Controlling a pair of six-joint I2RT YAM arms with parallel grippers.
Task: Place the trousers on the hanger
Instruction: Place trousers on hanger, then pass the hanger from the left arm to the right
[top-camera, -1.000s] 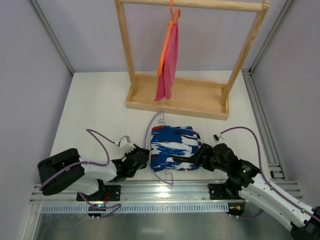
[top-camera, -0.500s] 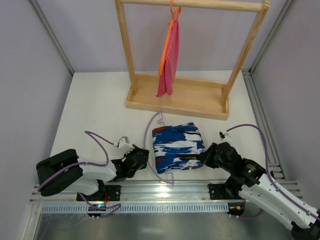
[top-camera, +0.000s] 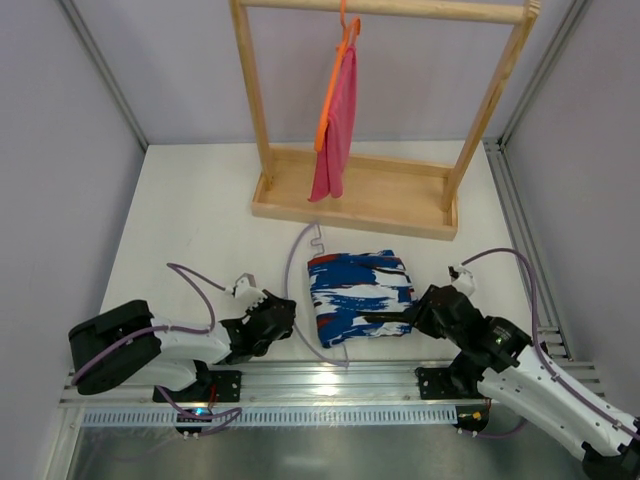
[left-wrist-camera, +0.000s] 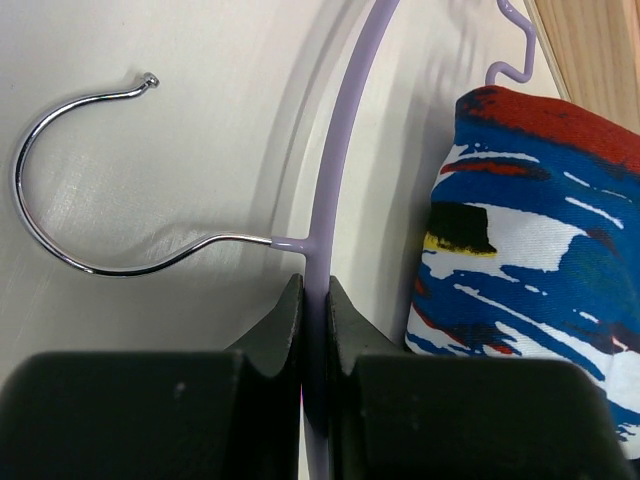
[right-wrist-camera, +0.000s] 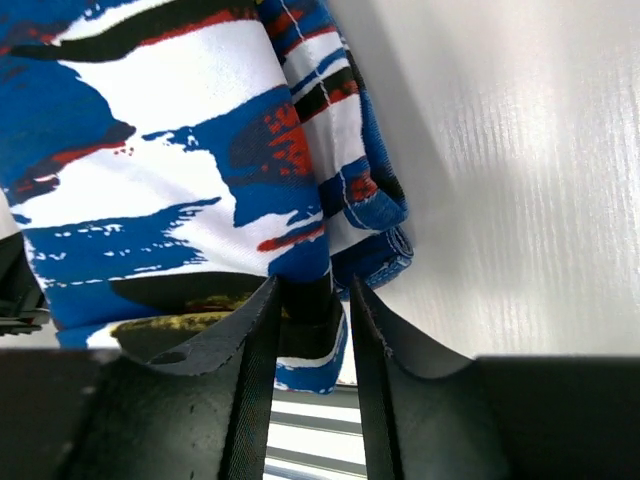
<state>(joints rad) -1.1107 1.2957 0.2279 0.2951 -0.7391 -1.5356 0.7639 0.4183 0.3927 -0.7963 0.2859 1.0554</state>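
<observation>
The trousers (top-camera: 360, 292) lie folded on the white table, a blue, white, red and black print. The lilac hanger (top-camera: 291, 272) lies flat, curving round their left side. My left gripper (top-camera: 287, 318) is shut on the hanger's thin bar (left-wrist-camera: 322, 190) just below its silver hook (left-wrist-camera: 60, 215), with the trousers (left-wrist-camera: 540, 250) to the right of it. My right gripper (top-camera: 373, 318) is at the trousers' near right corner. In the right wrist view its jaws (right-wrist-camera: 313, 285) stand part open around a fold of the trousers (right-wrist-camera: 180, 150); a gap shows beside the right finger.
A wooden rack (top-camera: 355, 208) stands at the back of the table, with an orange hanger and pink cloth (top-camera: 338, 110) on its top rail. A metal rail (top-camera: 330, 385) runs along the near edge. Grey walls close both sides.
The trousers have shifted a little to the right and turned slightly. My right gripper drew back to the right, closed, then opened partway. The left gripper has stayed in place on the hanger.
</observation>
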